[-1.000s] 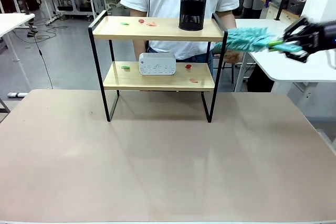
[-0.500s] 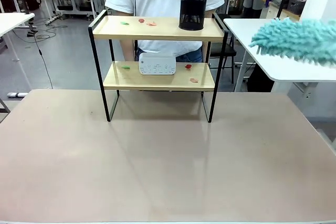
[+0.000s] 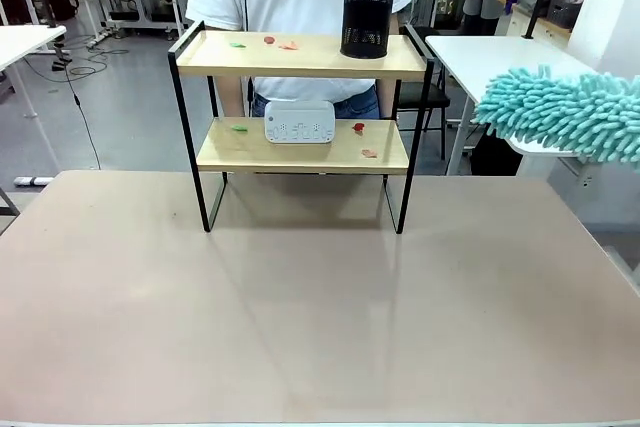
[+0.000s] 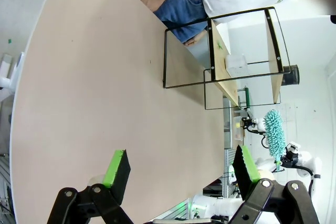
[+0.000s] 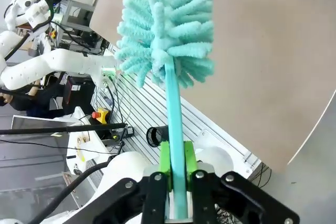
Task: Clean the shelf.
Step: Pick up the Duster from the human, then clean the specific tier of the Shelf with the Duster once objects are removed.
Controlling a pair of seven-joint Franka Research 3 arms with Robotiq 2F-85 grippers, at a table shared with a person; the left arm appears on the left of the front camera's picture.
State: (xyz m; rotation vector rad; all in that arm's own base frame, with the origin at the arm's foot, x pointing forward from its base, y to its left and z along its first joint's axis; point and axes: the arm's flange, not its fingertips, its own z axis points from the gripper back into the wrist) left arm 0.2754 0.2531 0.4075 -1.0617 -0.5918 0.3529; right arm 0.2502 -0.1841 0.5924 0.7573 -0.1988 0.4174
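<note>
The shelf (image 3: 300,55), two light wooden boards in a black frame, stands at the back of the table, and it lies sideways in the left wrist view (image 4: 236,61). Small red and green scraps (image 3: 358,127) lie on both boards. My right gripper (image 5: 177,169) is shut on the teal handle of a fluffy teal duster (image 5: 165,19). The duster head (image 3: 570,112) hangs at the right edge of the front view, right of the shelf and apart from it. My left gripper (image 4: 181,167) is open over the table, with nothing between its green pads (image 4: 118,169).
A black mesh cup (image 3: 367,19) stands on the top board and a white device (image 3: 299,122) on the lower one. A person in a white shirt stands right behind the shelf. The beige table (image 3: 300,307) spreads out bare in front. A white table (image 3: 480,57) stands at the right.
The duster has swung away from the shelf's right end toward the right edge and dropped a little, and my right gripper has left the front view. The person has shifted slightly left.
</note>
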